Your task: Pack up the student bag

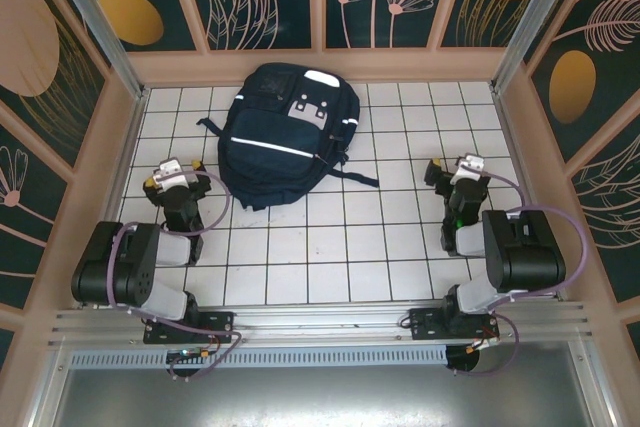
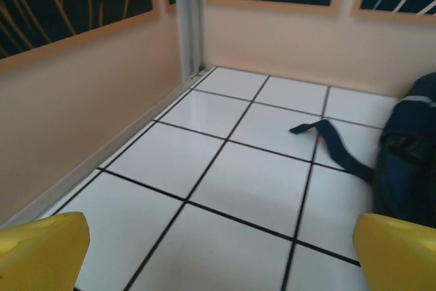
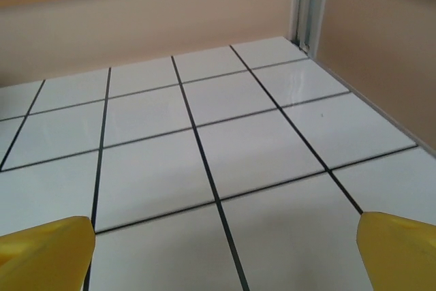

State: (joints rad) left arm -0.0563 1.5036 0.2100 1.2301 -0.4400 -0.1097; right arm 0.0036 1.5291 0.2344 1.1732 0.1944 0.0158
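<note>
The bag (image 1: 285, 137) is laid flat on the tiled table (image 1: 330, 247), back and left of centre. The left gripper (image 1: 172, 177) is spread wide just beside it, nothing held. The right gripper (image 1: 455, 169) is spread wide too, well apart.

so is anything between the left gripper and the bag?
Nothing visible. The left gripper sits open just left of the student bag, with bare tile between them; only the bag's own loose strap lies on the tiles ahead.
</note>
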